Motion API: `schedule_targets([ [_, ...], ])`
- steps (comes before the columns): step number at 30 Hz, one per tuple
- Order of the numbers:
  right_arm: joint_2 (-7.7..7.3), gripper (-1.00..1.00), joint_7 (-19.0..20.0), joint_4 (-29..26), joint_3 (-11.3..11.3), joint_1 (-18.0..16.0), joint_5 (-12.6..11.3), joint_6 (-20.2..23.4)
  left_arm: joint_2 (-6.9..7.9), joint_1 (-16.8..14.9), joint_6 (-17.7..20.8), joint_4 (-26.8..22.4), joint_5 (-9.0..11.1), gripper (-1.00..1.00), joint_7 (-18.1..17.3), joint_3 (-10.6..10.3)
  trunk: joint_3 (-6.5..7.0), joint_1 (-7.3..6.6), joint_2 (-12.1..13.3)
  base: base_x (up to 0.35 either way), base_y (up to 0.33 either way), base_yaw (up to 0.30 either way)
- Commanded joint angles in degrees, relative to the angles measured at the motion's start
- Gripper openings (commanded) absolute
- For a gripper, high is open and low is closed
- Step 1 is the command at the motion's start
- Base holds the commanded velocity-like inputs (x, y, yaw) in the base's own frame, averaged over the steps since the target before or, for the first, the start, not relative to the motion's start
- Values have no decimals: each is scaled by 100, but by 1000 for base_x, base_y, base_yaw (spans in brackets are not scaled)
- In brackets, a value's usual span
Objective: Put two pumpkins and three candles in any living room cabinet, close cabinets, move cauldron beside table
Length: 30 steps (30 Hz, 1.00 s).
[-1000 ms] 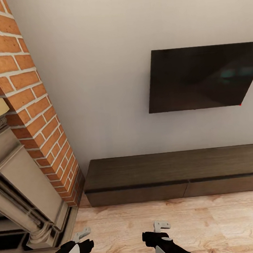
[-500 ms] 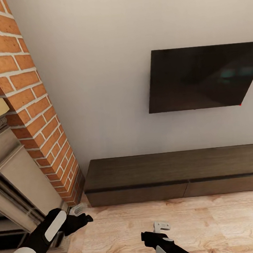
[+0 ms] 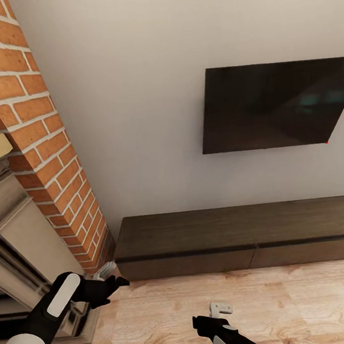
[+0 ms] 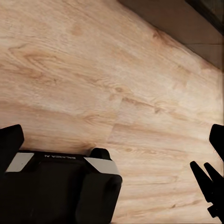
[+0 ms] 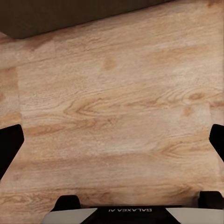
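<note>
Reaching toward cabinet, drawers shut, just ahead of left gripper. Left gripper: fingers wide, empty. Right gripper: fingers wide, empty, low over floor. Advice: catch the near drawer's end edge, pull straight out.

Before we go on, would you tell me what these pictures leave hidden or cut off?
- Cabinet: in the head view its right end runs past the frame edge, and the closed fronts hide what is inside.
- Right gripper: in the head view it is small, near the bottom edge; open or shut is unclear.
</note>
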Motion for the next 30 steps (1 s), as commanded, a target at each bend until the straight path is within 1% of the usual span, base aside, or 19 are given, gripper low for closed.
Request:
schedule_targets([
  [1,-4,100,-39,-10,48,-6,-38,2,23,1,11,-5,163,100,55,-14,-12,4,-12,0,0,0],
  [2,-4,100,-32,-10,48,-6,-38,0,36,2,12,-6,200,100,55,-13,-12,4,-12,0,0,0],
  [3,-4,100,-16,-10,47,-6,-38,-2,77,3,14,-10,286,100,54,-14,-12,4,-12,0,0,0],
  [5,-15,100,8,-10,46,-6,-38,-5,180,5,16,-44,509,100,54,-16,-12,4,-12,0,0,0],
  [6,-24,100,11,-10,45,-6,-38,-6,202,5,16,-63,575,100,54,-16,-12,4,-12,0,0,0],
  [8,-62,100,19,-10,42,-6,-46,-7,279,6,18,-132,812,100,54,-31,-12,4,-12,0,0,0],
  [9,-76,100,21,-10,41,-6,-71,-7,329,6,21,-151,890,100,54,-47,-12,4,-12,0,0,0],
  [10,-81,100,24,-10,41,-6,-94,-7,353,6,22,-158,919,100,54,-53,-12,4,-12,0,0,0],
  [12,-97,100,35,-9,40,-6,-241,-7,417,6,24,-178,991,100,54,-69,-12,4,-12,0,0,0],
  [15,-121,100,45,-9,40,-6,-392,-7,445,6,25,-187,1026,100,54,-75,-12,4,-12,0,0,0],
  [16,-150,100,47,-9,40,-6,-439,-7,454,6,26,-190,1058,100,54,-77,-12,4,-12,0,0,0],
  [19,-234,100,90,-9,40,-6,-502,-23,468,6,32,-190,1240,100,54,-79,-12,4,-12,0,0,0],
  [20,-260,100,205,-8,40,-6,-522,-52,471,8,34,-189,1322,100,54,-79,-30,25,-52,0,0,0],
  [23,-296,100,538,27,32,-6,-673,-82,473,7,38,-186,1402,100,52,-86,-84,91,-173,0,0,0],
  [24,-300,100,648,130,27,-6,-775,-90,473,11,40,-186,1420,100,16,-87,-102,113,-213,0,0,0],
  [26,-301,100,746,271,19,-6,-876,-129,473,13,42,-185,1431,100,-190,-88,-138,157,-293,0,0,0],
  [29,-312,100,987,370,8,-6,-946,-229,470,20,43,-185,1432,100,-765,-96,-191,223,-413,0,0,0],
  [30,-319,100,1042,378,7,-6,-952,-241,469,21,43,-185,1431,100,-865,-107,-209,245,-453,0,0,0],
])
